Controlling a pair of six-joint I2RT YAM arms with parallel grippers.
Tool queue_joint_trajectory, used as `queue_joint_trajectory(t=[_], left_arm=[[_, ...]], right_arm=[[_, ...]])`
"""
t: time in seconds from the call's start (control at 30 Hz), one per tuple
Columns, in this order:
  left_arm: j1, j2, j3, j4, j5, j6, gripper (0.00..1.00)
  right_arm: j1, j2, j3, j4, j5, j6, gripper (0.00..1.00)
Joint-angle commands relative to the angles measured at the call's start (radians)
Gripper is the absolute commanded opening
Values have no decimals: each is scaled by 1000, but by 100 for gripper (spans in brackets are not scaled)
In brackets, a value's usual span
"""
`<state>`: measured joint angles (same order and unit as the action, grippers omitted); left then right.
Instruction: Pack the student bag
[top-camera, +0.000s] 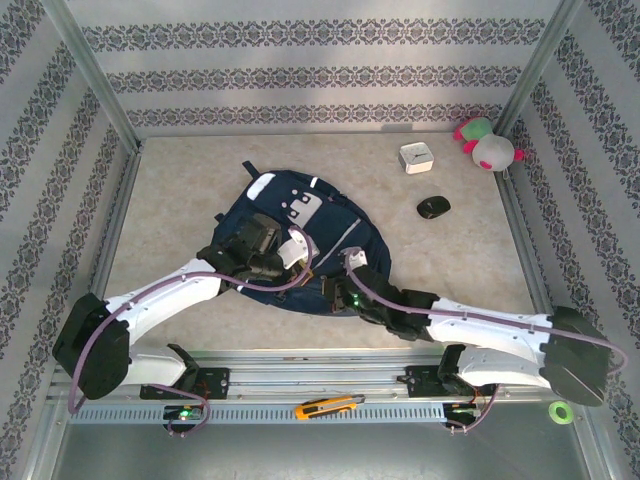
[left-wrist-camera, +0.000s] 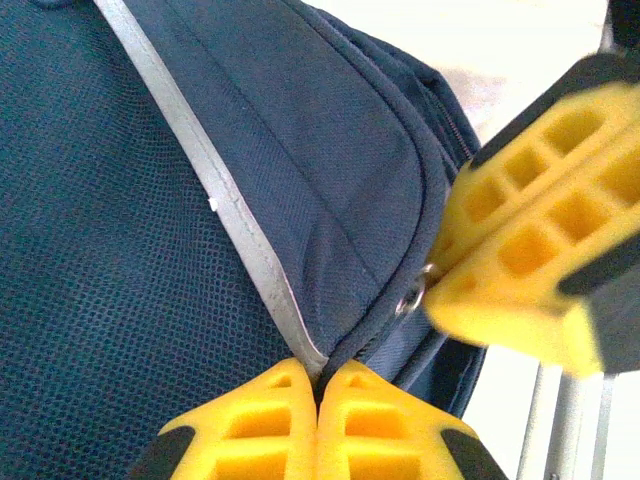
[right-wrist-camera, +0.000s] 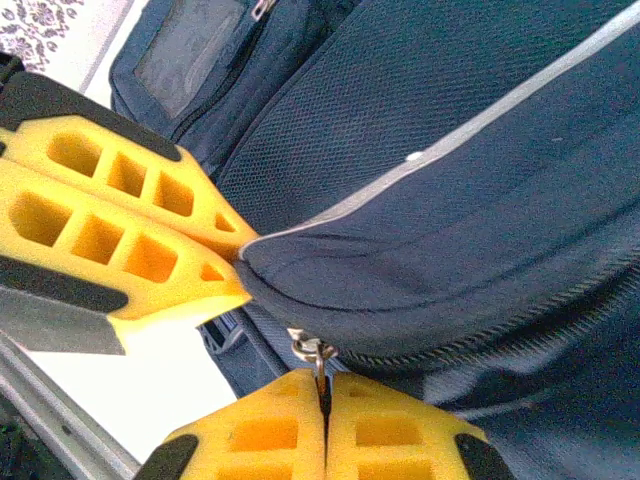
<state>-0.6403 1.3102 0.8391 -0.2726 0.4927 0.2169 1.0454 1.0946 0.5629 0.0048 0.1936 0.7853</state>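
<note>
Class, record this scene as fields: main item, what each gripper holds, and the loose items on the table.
Main item: student bag, lying flat mid-table
Left gripper: shut, pinching the bag's fabric edge
Right gripper: shut on zipper pull
Loose items: white box, black mouse, plush toy

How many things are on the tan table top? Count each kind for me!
Backpack: 1
White box: 1
Black computer mouse: 1
Plush toy: 1
Total: 4
</note>
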Motion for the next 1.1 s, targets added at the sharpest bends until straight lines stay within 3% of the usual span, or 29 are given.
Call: queue_joint_trajectory(t=[0.0, 0.23, 0.37, 0.57, 0.67, 0.77, 0.87, 0.97, 1.07], left_arm=[[21, -21, 20, -118, -137, 28, 0], [23, -19, 24, -146, -154, 56, 0], [23, -36, 21, -157, -178, 65, 0], [23, -49, 23, -208, -254, 70, 0], [23, -71, 18, -237, -309, 59, 0], [29, -105, 13, -296, -433, 61, 0], [42, -149, 8, -366, -499, 65, 1], [44, -209, -7, -396, -488, 72, 15], [43, -283, -31, -382, -296, 125, 45]], right_arm=[[-60, -75, -8, -169, 31, -55, 0], [-170, -129, -12, -230, -49, -135, 0], [-258, -136, -17, -221, -199, -217, 0], [-278, -155, -50, -166, -358, -310, 0], [-247, -120, -50, -108, -439, -277, 0], [-149, -65, -45, -30, -422, -313, 0], [-119, 27, -24, 38, -424, -289, 0], [-105, 107, 8, 89, -410, -297, 0], [-110, 144, 29, 116, -402, -337, 0]])
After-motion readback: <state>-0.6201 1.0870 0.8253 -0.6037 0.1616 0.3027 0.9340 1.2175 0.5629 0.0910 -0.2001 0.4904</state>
